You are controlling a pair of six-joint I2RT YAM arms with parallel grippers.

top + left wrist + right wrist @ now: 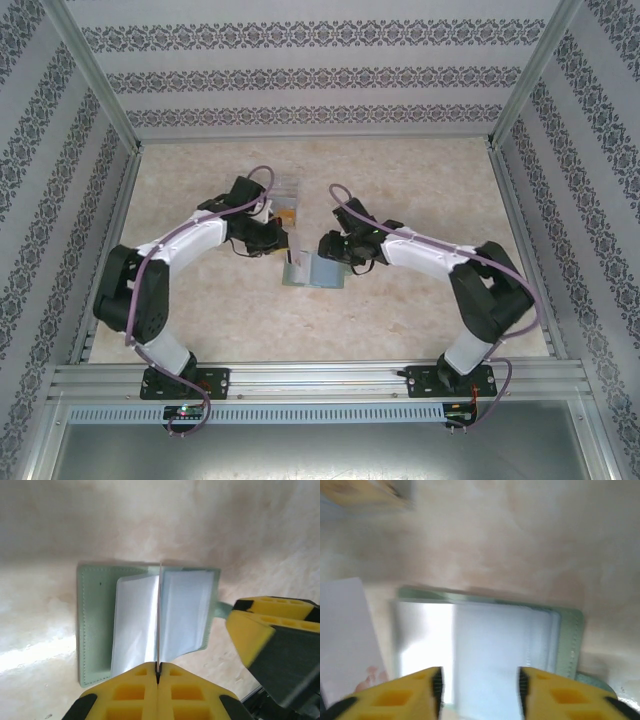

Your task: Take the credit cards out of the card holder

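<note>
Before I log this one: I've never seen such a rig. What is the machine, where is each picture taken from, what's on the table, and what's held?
It is a left arm and a right arm bolted to a table, each ending in a two-finger hand. The wide picture looks down from above; the other two come from wrist cameras. An open pale green card holder lies between the hands, beyond it a clear tray with an orange card. The left hand is shut on a thin whitish sheet held up in the air, clear of the holder; a card, not a pocket leaf. The right hand is open over the holder, holding nothing.
</note>
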